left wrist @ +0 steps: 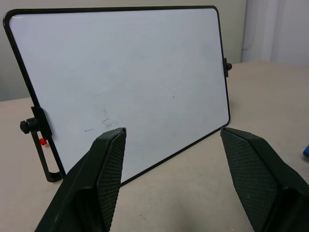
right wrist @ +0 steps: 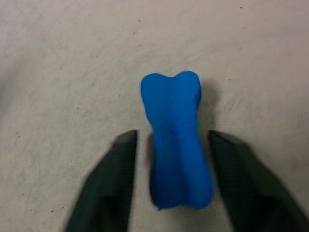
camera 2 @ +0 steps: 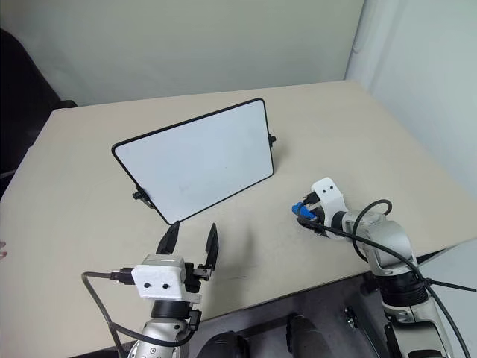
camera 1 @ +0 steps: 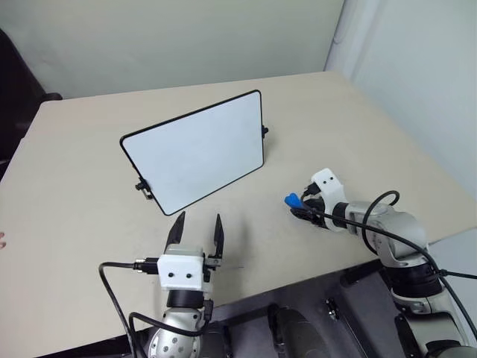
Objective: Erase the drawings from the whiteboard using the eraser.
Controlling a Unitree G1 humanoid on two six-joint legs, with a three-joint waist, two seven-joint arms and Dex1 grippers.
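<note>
Whiteboard (camera 1: 200, 151) stands tilted back on the beige bench (camera 1: 74, 224), propped on its small black clip feet, black frame with rounded corners, roughly mid-bench and angled so its right end sits farther away. Board face reads almost blank from the head views; in the left wrist view only faint grey traces (left wrist: 107, 118) show low on the surface, probably leftover drawings, too faint to be sure, no clear blue strokes. Small red spot by the near clip foot in that same view. Left tool (camera 1: 197, 227) hovers just in front of the board's near lower edge, pointing toward it, its 2 black fingers (left wrist: 108, 164) spread wide with nothing between them, released, not touching the board. Right tool (camera 2: 302, 212) is low over the bench to the right of the board, well apart from it, pointing down and toward the left. Eraser (right wrist: 176, 140), a bright blue block pinched at the middle, sits between the right tool's 2 fingers in the right wrist view, with a visible gap on each side, so the fingers are parted and not clamping it; whether the eraser lies fully on the bench or just above it cannot be told. From the head views the eraser shows as a blue bit at the right tool's tip.
</note>
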